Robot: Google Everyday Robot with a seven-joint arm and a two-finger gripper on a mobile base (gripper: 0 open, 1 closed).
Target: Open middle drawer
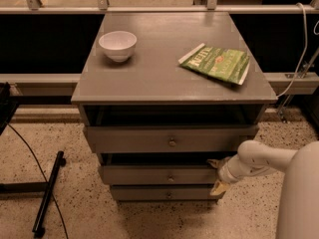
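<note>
**Item:** middle drawer point(149, 175), second of three in the front of the grey bench point(159, 81), below the top drawer point(129, 139) and above the lowest drawer point(144, 193).

**Condition:** judged barely drawn out, if at all; a dark gap is seen above its front. Its knob point(170, 178) is untouched.

**End effector** point(215, 175)**:** placed at the right end of the drawer front, at the bench's lower right. It is spread wide, with one finger above the front's edge and one point(218, 187) below. A firm hold cannot be confirmed.

**Outstanding:** nearly the whole pull.

**On the bench top:** bowl point(117, 45) and green bag point(216, 62).
</note>
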